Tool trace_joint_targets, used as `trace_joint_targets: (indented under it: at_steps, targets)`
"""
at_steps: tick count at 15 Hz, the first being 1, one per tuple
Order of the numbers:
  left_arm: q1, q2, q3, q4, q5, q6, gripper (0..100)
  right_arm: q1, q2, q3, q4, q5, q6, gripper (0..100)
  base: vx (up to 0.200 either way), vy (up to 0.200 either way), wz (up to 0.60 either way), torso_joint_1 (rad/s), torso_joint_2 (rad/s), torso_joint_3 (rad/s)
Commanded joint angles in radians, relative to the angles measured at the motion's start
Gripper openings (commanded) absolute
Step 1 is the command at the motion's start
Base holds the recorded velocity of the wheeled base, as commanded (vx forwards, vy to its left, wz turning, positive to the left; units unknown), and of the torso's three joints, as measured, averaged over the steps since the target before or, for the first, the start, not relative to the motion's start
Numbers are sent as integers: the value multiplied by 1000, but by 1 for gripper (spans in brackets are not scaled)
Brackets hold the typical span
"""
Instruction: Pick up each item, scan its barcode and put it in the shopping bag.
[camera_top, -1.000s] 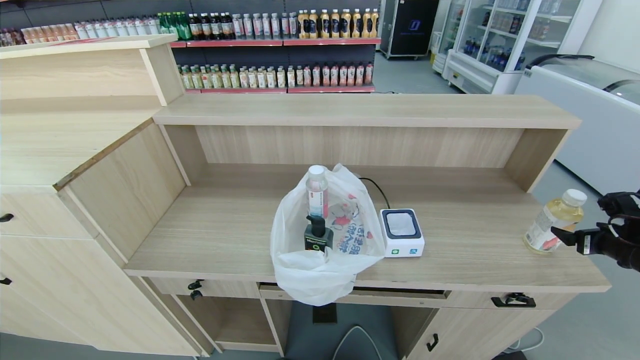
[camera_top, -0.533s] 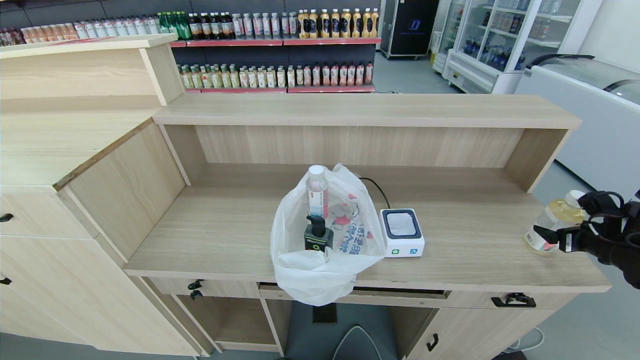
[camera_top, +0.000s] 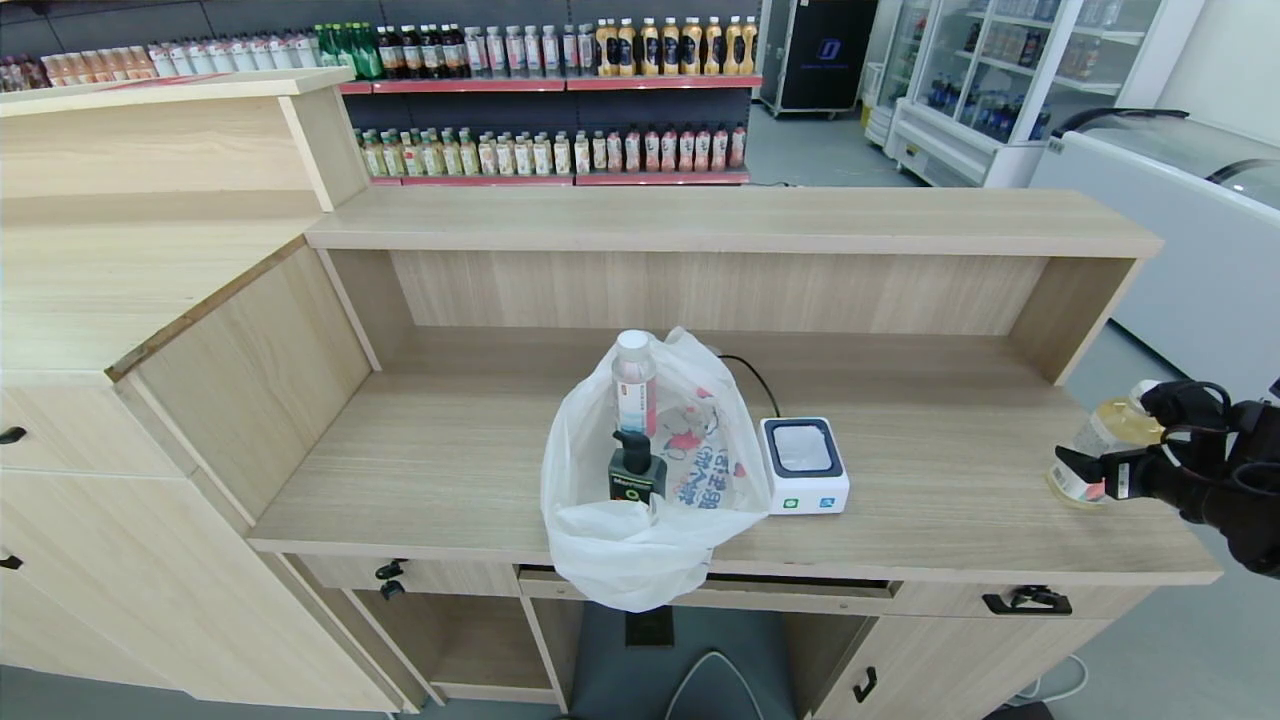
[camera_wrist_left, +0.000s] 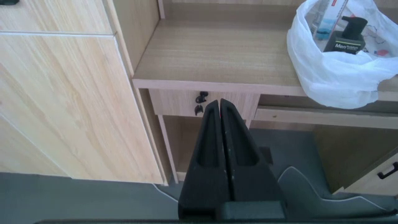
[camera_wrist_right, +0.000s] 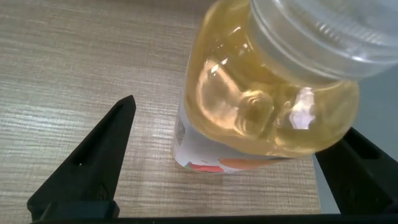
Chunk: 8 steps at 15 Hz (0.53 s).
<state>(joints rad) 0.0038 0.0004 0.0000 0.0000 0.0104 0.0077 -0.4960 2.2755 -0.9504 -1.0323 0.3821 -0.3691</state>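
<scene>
1. While the yellow drink bottle (camera_top: 1098, 447) stands at the right end of the counter (camera_top: 950, 520), the right gripper (camera_top: 1120, 440) sits around it; jaws apart, one finger (camera_wrist_right: 93, 168) on each side, neither touching.
2. Left gripper (camera_wrist_left: 219, 143) is held back in front of the counter; jaws pressed together, holding nothing.
3. Shopping bag (camera_top: 620, 550) sits mid-counter at the near edge; a white-capped bottle (camera_top: 634, 385) and a dark pump bottle (camera_top: 636, 472) stand inside.
4. Scanner (camera_top: 803, 465) sits just right of the bag.
</scene>
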Motion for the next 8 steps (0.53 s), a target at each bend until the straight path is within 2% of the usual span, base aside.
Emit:
trace_joint_targets:
  at_steps: [1, 8]
  targets:
    - [1, 0, 0, 0, 0, 0, 0, 2, 13, -18, 0, 0, -1, 100, 0, 0, 0, 0, 0, 0]
    - [1, 0, 0, 0, 0, 0, 0, 11, 50, -53, 2, -5, -2, 100, 0, 0, 0, 0, 0, 0]
